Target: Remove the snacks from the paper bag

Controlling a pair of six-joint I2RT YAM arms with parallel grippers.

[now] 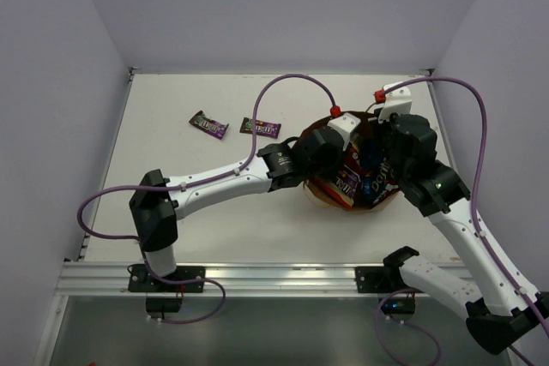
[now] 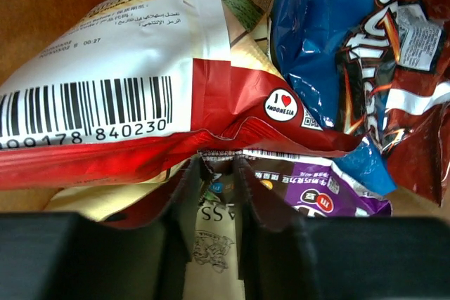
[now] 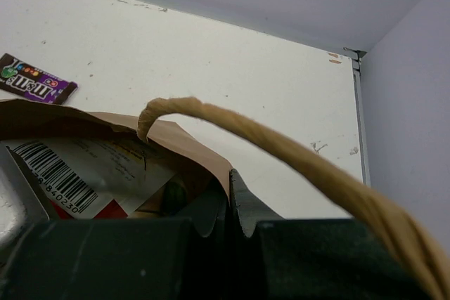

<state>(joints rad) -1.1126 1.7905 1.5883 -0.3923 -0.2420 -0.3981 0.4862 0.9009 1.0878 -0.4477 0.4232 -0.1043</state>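
The paper bag stands open at centre right, with snacks inside. My left gripper reaches down into it. In the left wrist view its jaws stand narrowly apart, still closing, with a cream packet showing between them and a purple candy bar beside the right jaw. Around them lie a white-and-red chip bag, a blue Doritos bag and a red-orange bag. My right gripper is shut on the bag's rim, with its fingers pressed together. The twisted handle arcs over them.
Two purple candy bars lie on the table left of the bag; one also shows in the right wrist view. Walls enclose the table at the left, back and right. Purple cables loop over both arms.
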